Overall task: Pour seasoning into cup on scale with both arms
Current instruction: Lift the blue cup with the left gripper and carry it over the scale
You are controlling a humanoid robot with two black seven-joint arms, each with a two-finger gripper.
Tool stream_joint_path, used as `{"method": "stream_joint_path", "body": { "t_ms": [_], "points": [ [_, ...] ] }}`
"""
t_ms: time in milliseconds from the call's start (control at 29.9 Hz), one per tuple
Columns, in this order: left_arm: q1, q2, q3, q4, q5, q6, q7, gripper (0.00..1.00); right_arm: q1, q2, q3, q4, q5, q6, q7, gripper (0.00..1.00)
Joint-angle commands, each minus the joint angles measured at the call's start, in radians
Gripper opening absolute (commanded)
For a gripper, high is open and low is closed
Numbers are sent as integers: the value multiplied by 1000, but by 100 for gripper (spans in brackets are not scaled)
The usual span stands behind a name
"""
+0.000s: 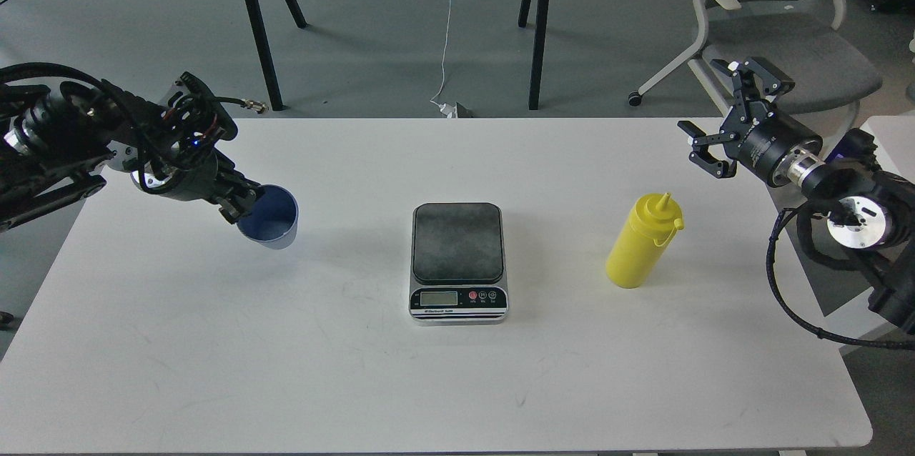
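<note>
My left gripper (pixel 241 204) is shut on the far-left rim of the light-blue cup (pixel 274 221) and holds it a little above the white table (pixel 457 384), left of the scale. The scale (pixel 457 261) lies flat at the table's middle with a bare dark platform and its display toward me. The yellow seasoning bottle (pixel 641 241) stands upright right of the scale. My right gripper (pixel 722 116) is open and empty, above the table's far right corner, behind and right of the bottle.
A grey office chair (pixel 772 27) stands beyond the table at the right. Black legs of another table (pixel 536 20) stand behind on the floor, with a white cable hanging down. The right arm's cables loop by the table's right edge (pixel 800 299).
</note>
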Motion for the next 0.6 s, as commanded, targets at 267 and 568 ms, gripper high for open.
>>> {"method": "stream_joint_path", "body": {
  "t_ms": [267, 568],
  "points": [
    [-63, -13, 4, -82, 30, 0, 0, 1, 7, 0, -5, 1, 0, 0, 0, 99],
    [-134, -93, 5, -105, 30, -21, 0, 1, 10, 8, -15, 1, 0, 0, -2, 99]
  ]
}}
